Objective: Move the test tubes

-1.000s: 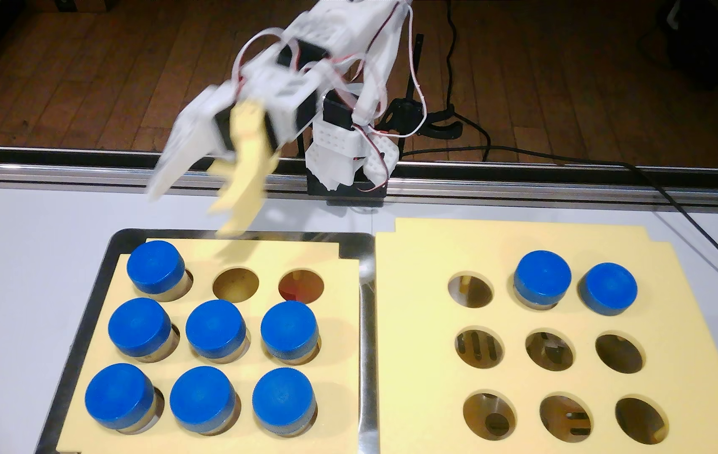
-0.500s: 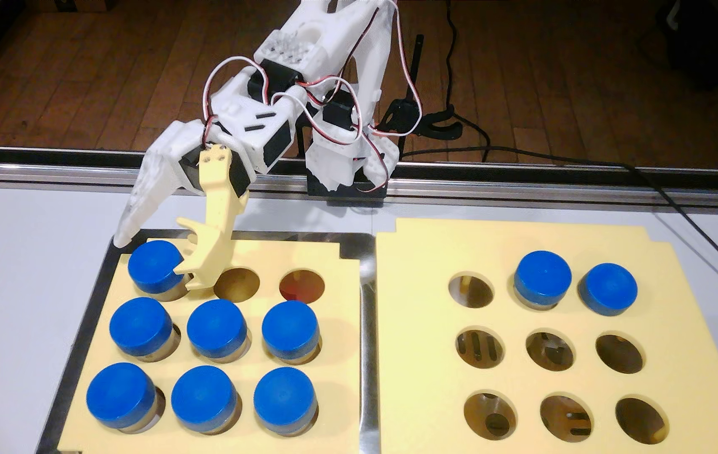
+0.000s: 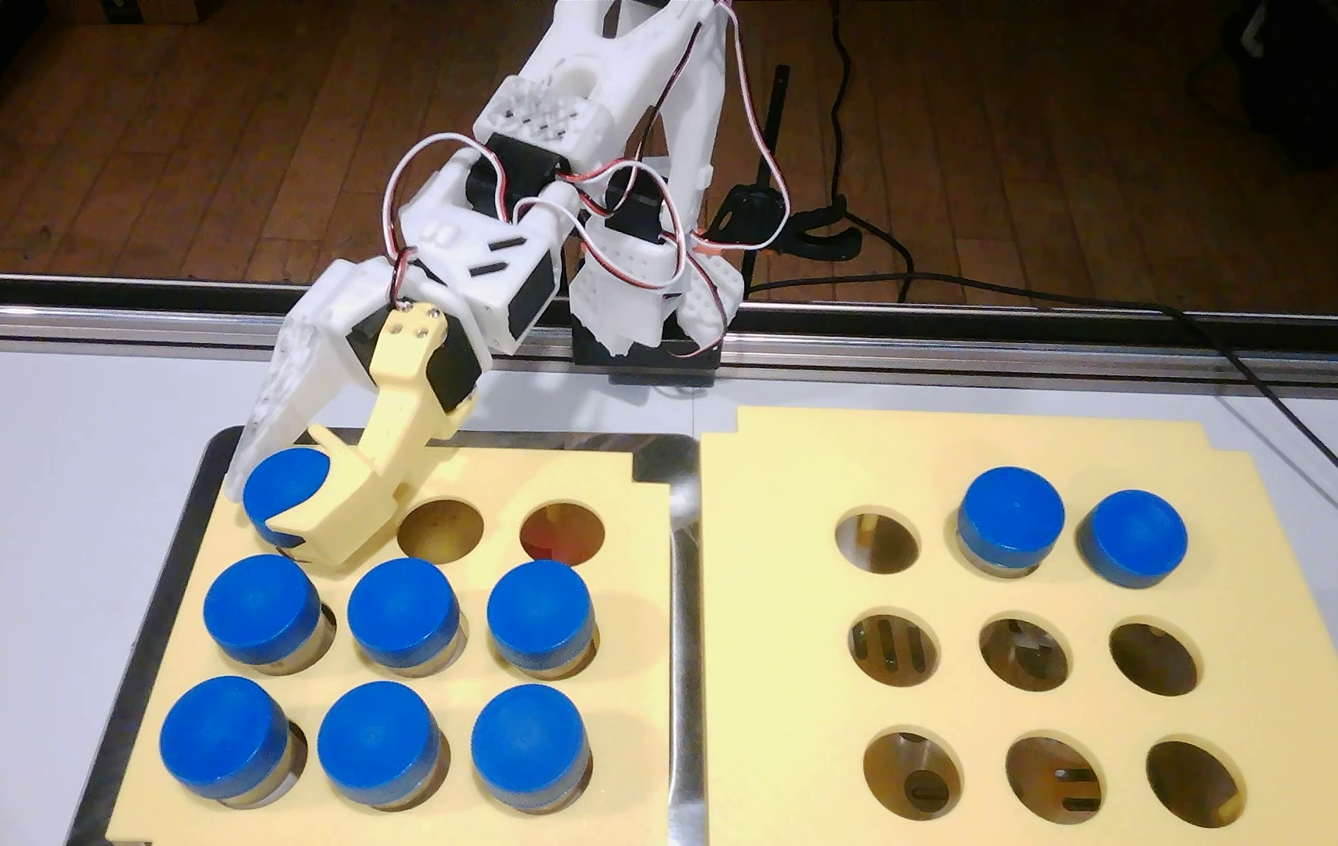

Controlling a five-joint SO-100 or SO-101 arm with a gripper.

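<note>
At the far-left corner of the pale yellow foam board (image 3: 438,732) on the metal tray (image 3: 686,691), my two-finger gripper (image 3: 275,504) straddles a short clear vial with a round blue ribbed cap (image 3: 283,488); my fingers look closed against that cap (white behind, yellow in front) to lift it. Six more vials fill that board; rightward, two sit in the second foam board (image 3: 771,569)

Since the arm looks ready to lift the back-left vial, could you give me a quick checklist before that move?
1. Gripper straddles the back-left vial: ok.
2. Fingers firmly closed on its cap: cannot tell.
3. Yellow finger clear of the neighbouring vial in the middle row: cannot tell, very close.
4. Free hole on the right foam board, back-left hole: ok.
5. Left foam board seated in the tray: ok.
</note>
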